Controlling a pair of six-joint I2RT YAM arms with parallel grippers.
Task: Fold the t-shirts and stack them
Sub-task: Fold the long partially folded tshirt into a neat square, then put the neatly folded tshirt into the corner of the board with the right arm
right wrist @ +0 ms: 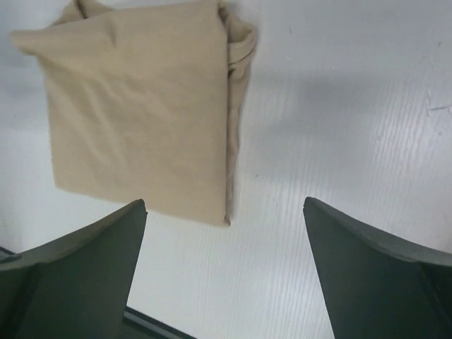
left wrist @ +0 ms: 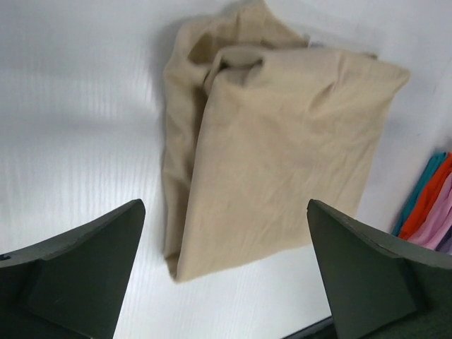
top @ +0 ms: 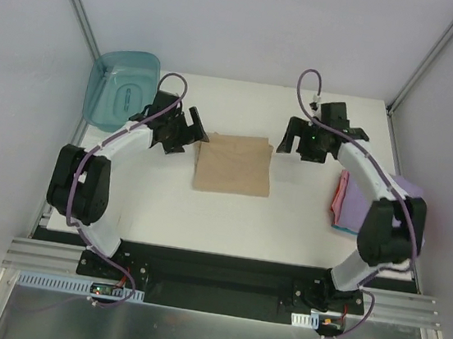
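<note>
We see the tan shirt (top: 234, 164) lying folded into a rough rectangle at the middle of the worktop (top: 163, 211), with nothing holding it. In the wrist views its layers show along one side edge, and a rumpled bit of cloth is bunched at a far corner, so the fold is not quite neat.

The left end effector (top: 196, 131) hovers just beside the shirt's far left corner, spread wide with nothing in it. From its own camera the two dark fingers (left wrist: 78, 275) frame the shirt and are clear of the cloth. The right end effector (top: 286, 141) sits near the far right corner, likewise wide apart and empty. Its wrist view shows bare worktop between its fingers and the shirt.

At the right edge of the worktop, well apart from the tan shirt, the lavender shirt (top: 364, 207) lies folded on top of the pink shirt (top: 339, 198) — the right arm partly covers them. A teal tub (top: 121, 86) sits at the far left corner.
</note>
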